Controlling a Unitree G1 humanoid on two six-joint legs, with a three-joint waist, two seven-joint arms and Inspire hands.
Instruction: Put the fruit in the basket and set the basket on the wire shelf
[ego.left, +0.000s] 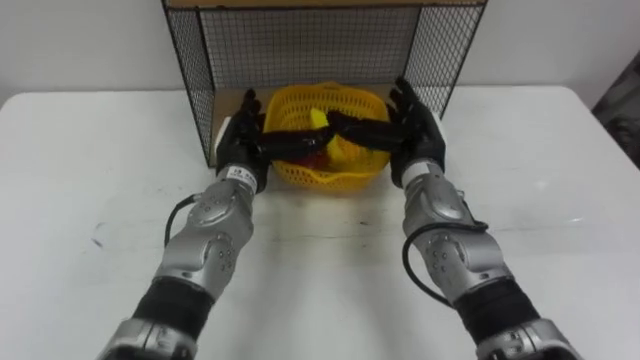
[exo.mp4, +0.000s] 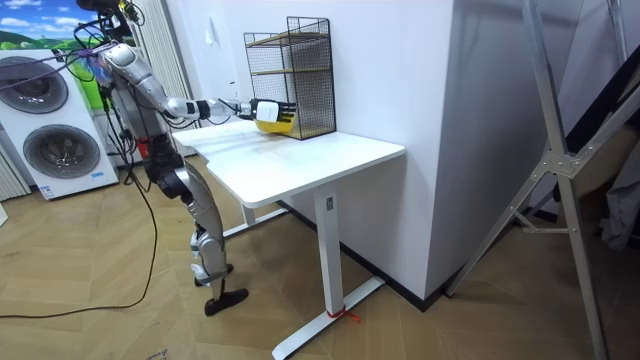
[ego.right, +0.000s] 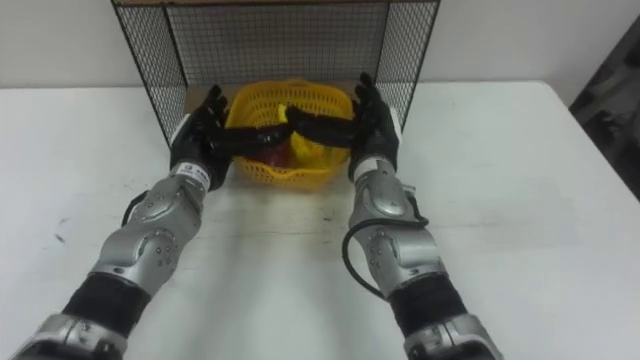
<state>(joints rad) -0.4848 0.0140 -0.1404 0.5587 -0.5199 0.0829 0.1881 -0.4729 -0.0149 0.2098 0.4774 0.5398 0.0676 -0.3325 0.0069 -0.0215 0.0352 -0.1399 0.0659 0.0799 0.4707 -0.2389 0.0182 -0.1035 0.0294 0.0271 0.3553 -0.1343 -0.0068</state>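
- Fruit lies in yellow basket: done
- Left hand, right hand: fingers straight, pressed on basket sides, thumbs over rim
- Basket at wire shelf mouth; seating and release probably remain

Yellow plastic lattice basket, black wire-mesh shelf, smooth matt white table.

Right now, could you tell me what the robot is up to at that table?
The robot stands at the white table, holding a yellow basket between its left hand and right hand, fingers straight along its sides. There is fruit inside already, something yellow and something red. The basket is at the open front of the wire shelf, partly inside its lower level.
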